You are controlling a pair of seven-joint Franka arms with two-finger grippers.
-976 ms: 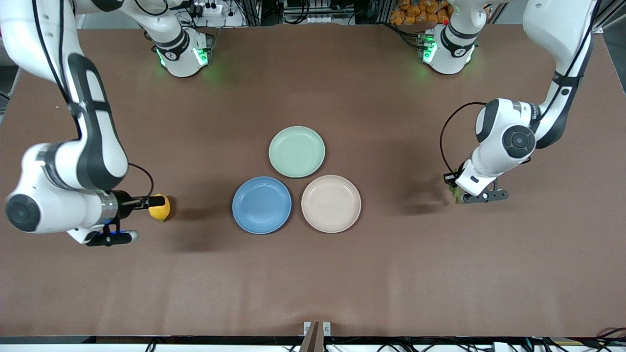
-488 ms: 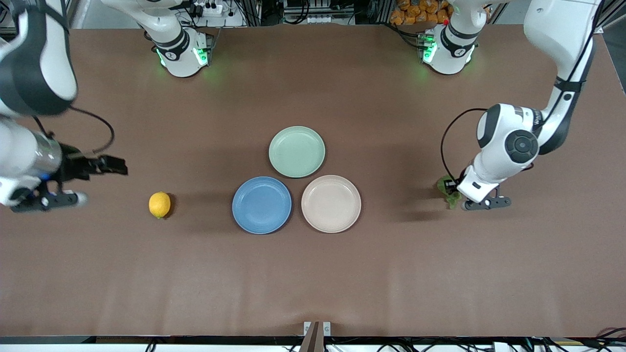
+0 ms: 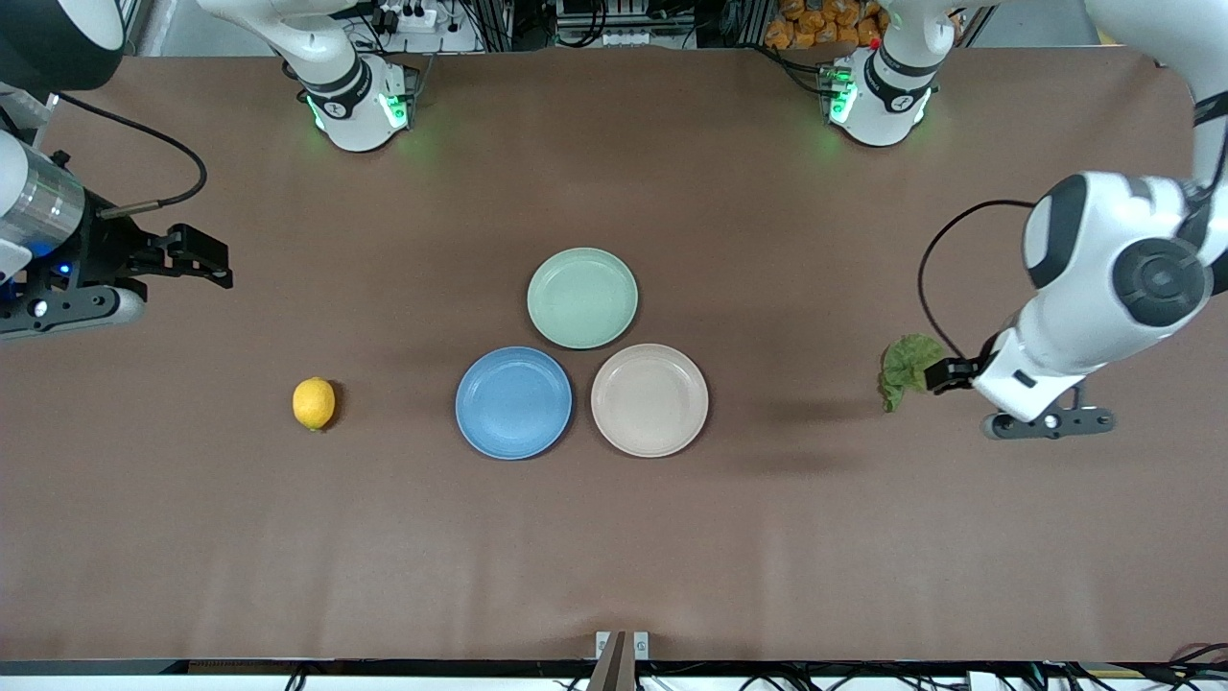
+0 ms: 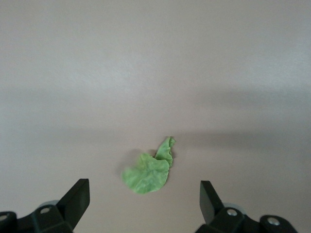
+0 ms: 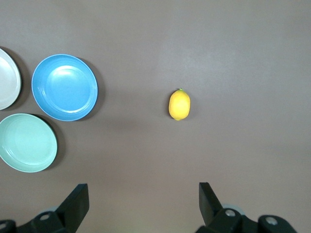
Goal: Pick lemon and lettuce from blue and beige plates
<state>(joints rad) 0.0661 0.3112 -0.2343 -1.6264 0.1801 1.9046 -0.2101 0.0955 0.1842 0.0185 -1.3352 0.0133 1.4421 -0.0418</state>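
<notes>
The lemon [image 3: 314,403] lies on the bare table toward the right arm's end, apart from the plates; it also shows in the right wrist view [image 5: 179,104]. The lettuce [image 3: 906,367] lies on the table toward the left arm's end, and in the left wrist view [image 4: 149,171]. The blue plate [image 3: 513,402] and beige plate [image 3: 649,399] sit side by side mid-table, both empty. My right gripper [image 3: 206,259] is open and empty, raised near the table's end. My left gripper [image 3: 945,374] is open and empty, raised just beside the lettuce.
A pale mint-green plate [image 3: 582,297] sits empty, farther from the front camera than the other two and close to both. The blue plate [image 5: 64,87] and mint plate [image 5: 26,142] also show in the right wrist view.
The right gripper rose and drew back toward the table's end. The left gripper released the lettuce and lifted away toward its end.
</notes>
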